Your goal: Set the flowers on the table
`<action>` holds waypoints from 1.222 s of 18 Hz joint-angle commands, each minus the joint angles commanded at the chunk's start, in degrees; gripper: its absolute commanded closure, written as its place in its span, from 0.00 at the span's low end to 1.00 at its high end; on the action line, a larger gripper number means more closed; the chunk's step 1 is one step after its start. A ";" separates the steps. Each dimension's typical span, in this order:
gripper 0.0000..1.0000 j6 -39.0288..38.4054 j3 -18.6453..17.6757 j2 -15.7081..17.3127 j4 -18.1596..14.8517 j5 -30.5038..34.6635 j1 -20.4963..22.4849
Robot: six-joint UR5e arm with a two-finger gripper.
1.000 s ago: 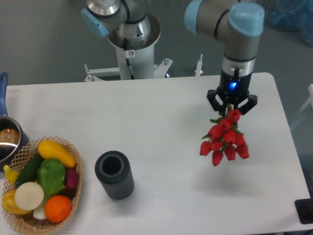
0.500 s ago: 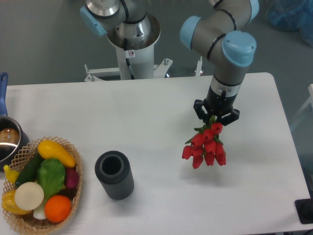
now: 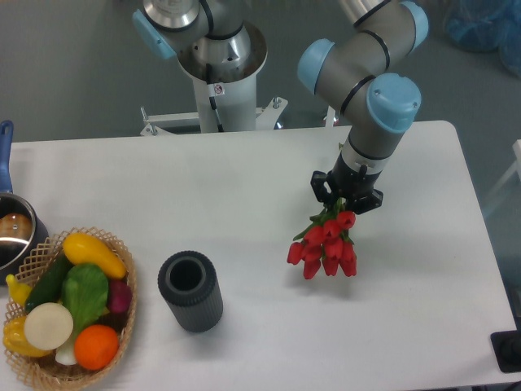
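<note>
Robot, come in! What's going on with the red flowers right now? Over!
Pincer shut on the flowers, buds hanging down. Flowers not yet let go on the table. Dark cylinder off to one side, nothing in the way.

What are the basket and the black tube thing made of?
The basket looks like woven wicker, tan with an open lattice rim. The dark cylinder looks like matte rubber or plastic, ribbed on the outside and hollow; which one can't be told.

Bright even overhead light, soft faint shadows, slightly blurry picture
</note>
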 joint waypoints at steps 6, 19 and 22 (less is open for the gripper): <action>0.70 0.00 -0.26 -1.93 0.17 -0.09 -0.44; 0.28 0.09 0.61 -2.64 0.97 -0.09 -0.35; 0.04 0.09 1.40 -2.38 1.14 0.00 -0.18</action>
